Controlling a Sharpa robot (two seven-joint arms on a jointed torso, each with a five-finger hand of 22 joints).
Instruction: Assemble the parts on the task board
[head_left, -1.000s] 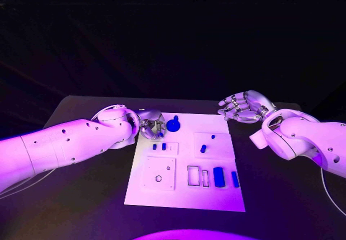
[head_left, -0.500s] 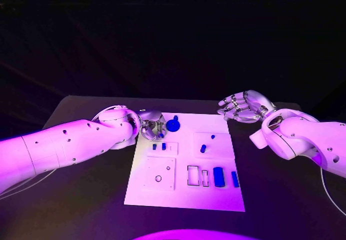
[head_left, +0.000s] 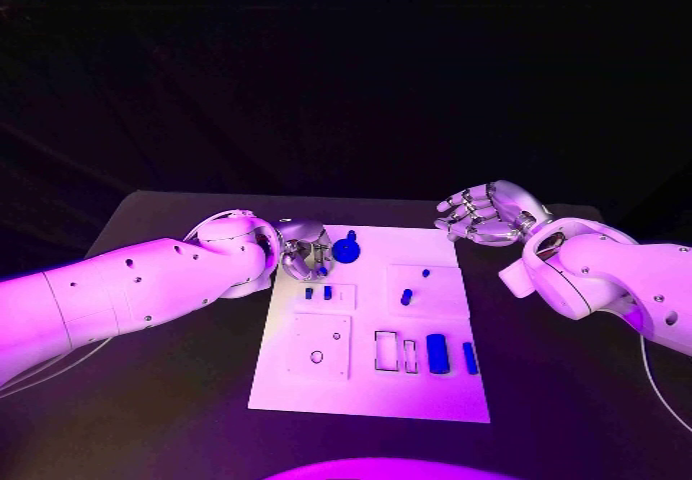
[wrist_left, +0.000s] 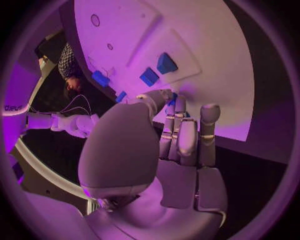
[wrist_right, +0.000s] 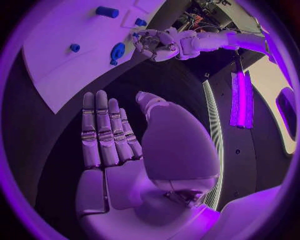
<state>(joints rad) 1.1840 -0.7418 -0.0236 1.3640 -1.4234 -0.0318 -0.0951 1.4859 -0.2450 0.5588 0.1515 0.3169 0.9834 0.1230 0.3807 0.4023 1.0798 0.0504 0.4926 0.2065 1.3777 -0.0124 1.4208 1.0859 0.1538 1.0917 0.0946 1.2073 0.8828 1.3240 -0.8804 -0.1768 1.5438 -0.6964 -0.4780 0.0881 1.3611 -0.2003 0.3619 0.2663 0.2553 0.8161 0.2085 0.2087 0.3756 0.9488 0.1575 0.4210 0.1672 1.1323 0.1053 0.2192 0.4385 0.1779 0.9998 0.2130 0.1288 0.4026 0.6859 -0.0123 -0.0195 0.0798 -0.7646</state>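
Observation:
The white task board (head_left: 368, 385) lies in the middle of the black table. A round blue part (head_left: 346, 249) sits near its far left corner. My left hand (head_left: 302, 250) hovers at that corner, just left of the round part (wrist_right: 117, 51). In the left wrist view a bit of blue (wrist_left: 170, 99) shows between the thumb and fingertips (wrist_left: 179, 107); I cannot tell whether it is held. Two small blue pegs (head_left: 317, 293) stand in an oblong plate. My right hand (head_left: 483, 214) is raised beyond the board's far right corner, fingers stretched out, holding nothing (wrist_right: 106, 135).
A short blue piece (head_left: 407, 296) lies on the board's right-hand plate. Two blue bars (head_left: 437, 353) stand beside white slots near the front right. A plate with a round hole (head_left: 317, 356) sits at the front left. Bare black table surrounds the board.

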